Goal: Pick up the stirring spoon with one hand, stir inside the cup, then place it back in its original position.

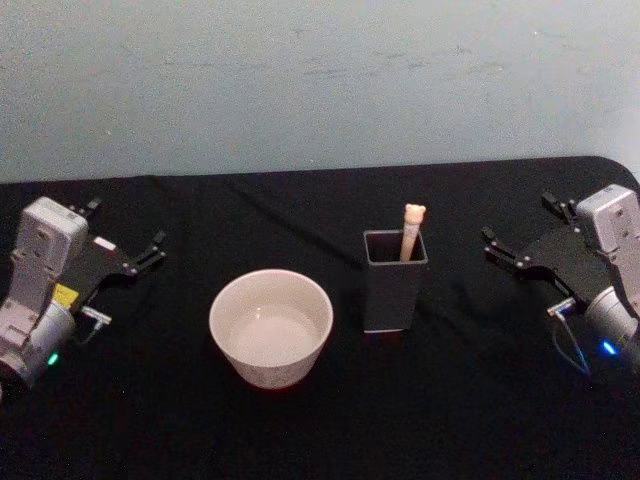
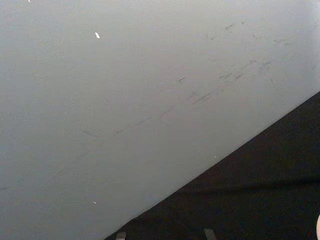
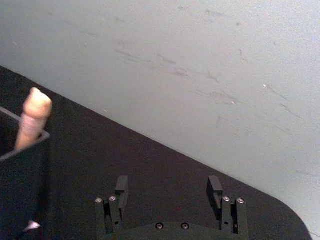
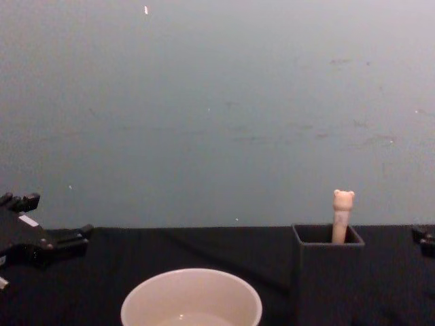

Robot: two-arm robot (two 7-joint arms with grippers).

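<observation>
Currently the stirring spoon point(image 1: 412, 228) stands inside the dark grey square holder point(image 1: 395, 285), leaning against the back wall of it. Only the beige handle with the small bear head rises above the rim; the metal bowl is hidden inside. The holder stands upright on the black tabletop point(image 1: 480, 420), a little right of the middle. The cream-white cup point(image 1: 270, 328) stands near it, on the holder's left and somewhat closer to the robot, and the two are not touching.

The left gripper point(image 1: 125, 228) hangs over the left side of the tabletop, well apart from the cup. Its jaws are spread and nothing is between them. The right gripper point(image 1: 520, 225) is at the right side, well apart from the holder, and it points toward the middle. In the right wrist view its jaws are also spread with nothing between them, and the bear head of the spoon shows to one side. Behind the tabletop is a plain grey-blue wall point(image 1: 300, 80) with some faint scratches.
</observation>
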